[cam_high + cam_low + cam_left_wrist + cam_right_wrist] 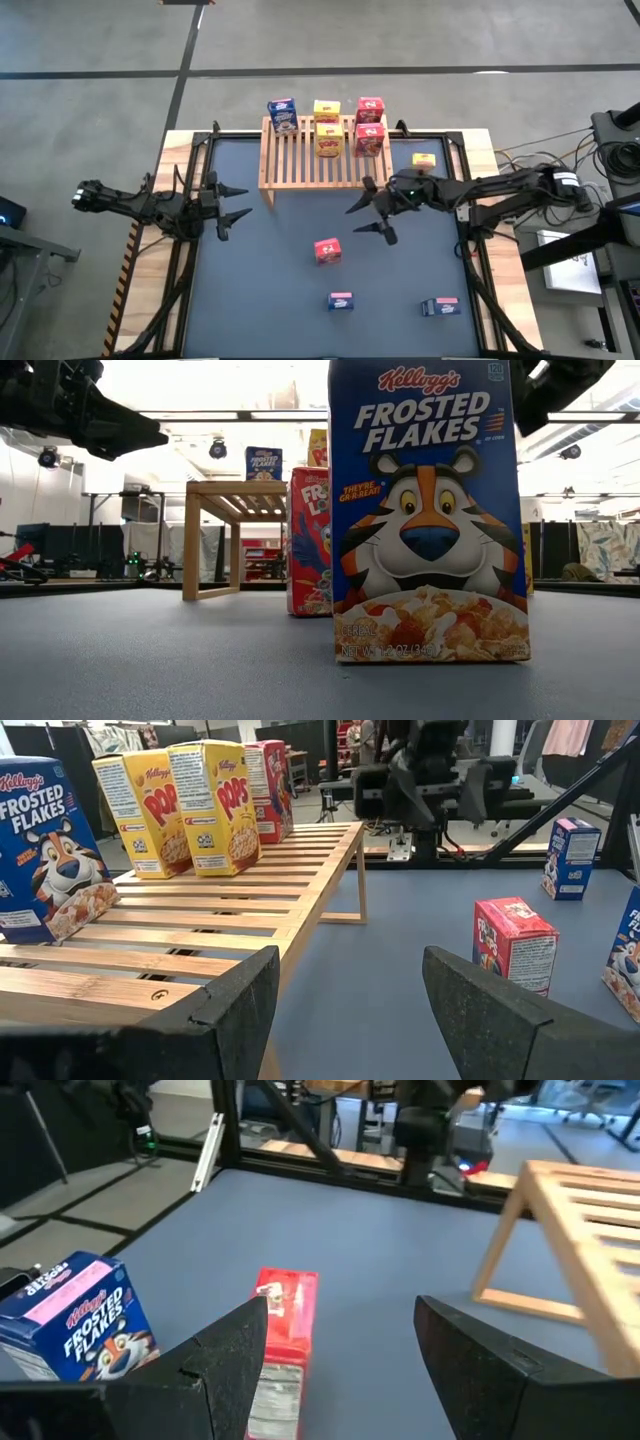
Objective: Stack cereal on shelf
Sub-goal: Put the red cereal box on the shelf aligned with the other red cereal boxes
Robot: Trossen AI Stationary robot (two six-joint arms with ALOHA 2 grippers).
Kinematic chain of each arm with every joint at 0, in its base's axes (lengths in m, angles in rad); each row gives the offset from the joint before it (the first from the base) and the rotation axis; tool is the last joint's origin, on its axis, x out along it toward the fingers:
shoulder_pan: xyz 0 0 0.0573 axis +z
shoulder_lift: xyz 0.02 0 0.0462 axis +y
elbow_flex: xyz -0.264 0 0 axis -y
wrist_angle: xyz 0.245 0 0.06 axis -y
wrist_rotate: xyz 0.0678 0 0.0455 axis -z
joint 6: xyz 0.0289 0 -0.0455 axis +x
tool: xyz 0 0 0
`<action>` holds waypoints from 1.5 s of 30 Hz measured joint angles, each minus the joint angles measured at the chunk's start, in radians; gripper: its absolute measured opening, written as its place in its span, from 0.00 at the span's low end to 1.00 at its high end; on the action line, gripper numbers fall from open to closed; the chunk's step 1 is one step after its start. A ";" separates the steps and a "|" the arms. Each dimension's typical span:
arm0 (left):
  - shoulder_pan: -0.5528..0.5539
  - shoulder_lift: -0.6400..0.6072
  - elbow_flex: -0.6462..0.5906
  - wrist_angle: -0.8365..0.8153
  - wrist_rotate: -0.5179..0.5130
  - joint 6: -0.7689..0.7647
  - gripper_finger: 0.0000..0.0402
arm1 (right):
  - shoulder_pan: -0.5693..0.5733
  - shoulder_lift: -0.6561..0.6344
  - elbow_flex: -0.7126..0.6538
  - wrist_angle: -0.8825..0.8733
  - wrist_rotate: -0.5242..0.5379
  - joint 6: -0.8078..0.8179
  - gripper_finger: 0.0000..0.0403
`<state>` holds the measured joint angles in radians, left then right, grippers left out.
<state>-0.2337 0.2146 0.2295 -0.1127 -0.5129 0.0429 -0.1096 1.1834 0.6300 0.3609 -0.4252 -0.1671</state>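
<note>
The light wooden shelf (310, 155) stands at the table's far edge. On its slats stand a blue cereal box (282, 115), two yellow ones (328, 138) and two red ones (369, 138). On the table lie a red box (327, 250), two blue boxes (340, 300) (440, 306) and a yellow box (424, 160) right of the shelf. My right gripper (352, 220) hovers open just beyond the red box (283, 1340). My left gripper (240, 202) waits open by the shelf's left near corner (150, 995).
A black frame (200, 150) borders the dark table mat. In the low view, the near blue box (430, 510) fills the foreground, hiding much of the table behind it. Cables and equipment (610, 150) sit beyond the right edge.
</note>
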 joint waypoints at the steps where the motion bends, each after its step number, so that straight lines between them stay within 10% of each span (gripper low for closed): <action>1: 0.000 0.000 0.000 0.000 0.000 0.000 0.58 | 0.009 0.019 0.000 0.021 0.000 0.000 0.60; 20: 0.000 0.000 0.000 0.000 0.000 0.000 0.58 | 0.073 0.309 0.000 0.316 0.000 0.014 0.60; 45: 0.000 0.000 0.000 0.000 0.000 0.000 0.58 | 0.082 0.331 0.000 0.360 0.000 0.063 0.71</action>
<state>-0.2338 0.2146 0.2295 -0.1127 -0.5129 0.0429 -0.0280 1.5143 0.6304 0.7208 -0.4252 -0.1045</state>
